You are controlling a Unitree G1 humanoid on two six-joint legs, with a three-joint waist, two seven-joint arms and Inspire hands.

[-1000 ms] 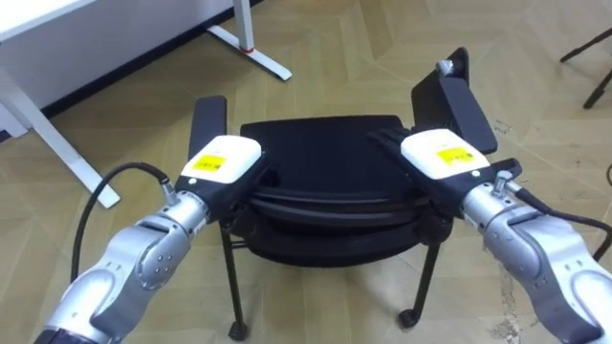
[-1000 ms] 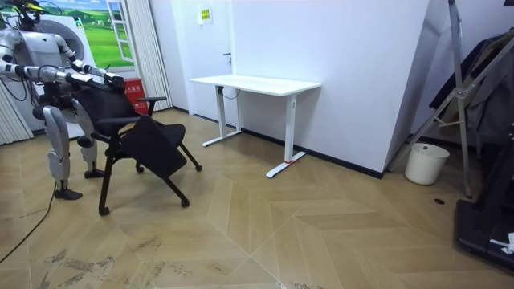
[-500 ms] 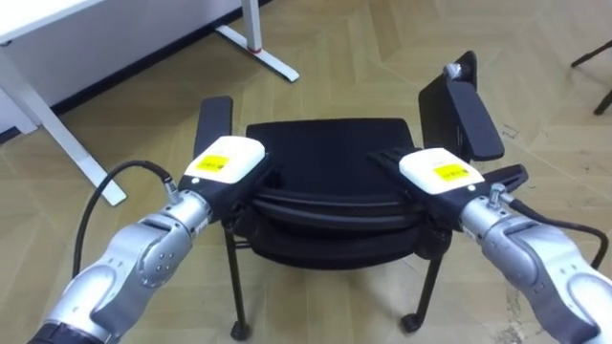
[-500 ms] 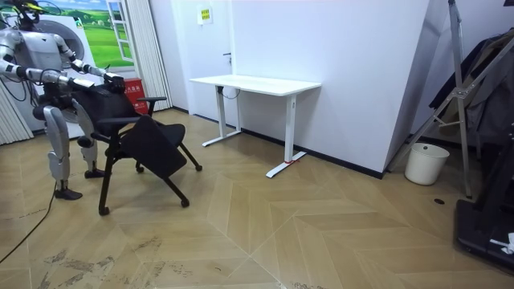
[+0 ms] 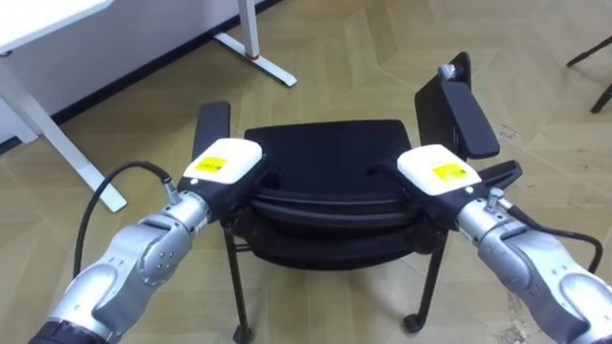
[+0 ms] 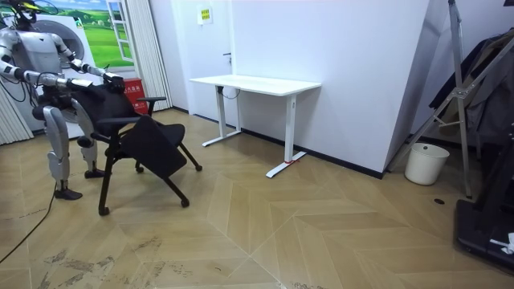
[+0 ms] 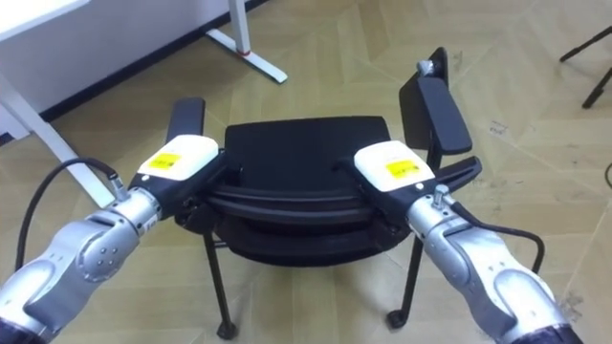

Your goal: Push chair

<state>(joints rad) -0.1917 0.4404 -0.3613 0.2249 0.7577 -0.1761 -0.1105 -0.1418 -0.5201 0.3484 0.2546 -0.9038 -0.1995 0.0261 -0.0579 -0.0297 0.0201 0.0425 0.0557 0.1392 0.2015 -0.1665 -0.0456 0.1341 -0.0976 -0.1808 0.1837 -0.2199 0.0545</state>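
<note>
A black chair (image 5: 325, 153) with two armrests stands right in front of me, its backrest nearest. My left hand (image 5: 225, 162) rests on the backrest's top edge at the left, beside the left armrest (image 5: 212, 126). My right hand (image 5: 438, 170) rests on the same edge at the right, below the raised right armrest (image 5: 467, 115). The dark fingers of both hands merge with the black backrest. In the room view I stand upright behind the chair (image 6: 148, 140) at the room view's left, both arms held out to it.
A white desk (image 6: 257, 83) stands against the wall beyond the chair, with its foot (image 5: 258, 53) and leg (image 5: 57, 143) near the chair's front. A white bin (image 6: 426, 163) and a rack (image 6: 466, 96) are at the room view's right. Bare wooden floor (image 6: 281, 217) lies between.
The eye view has shifted slightly. Both hands stay on the backrest, and the chair holds its place in the room view.
</note>
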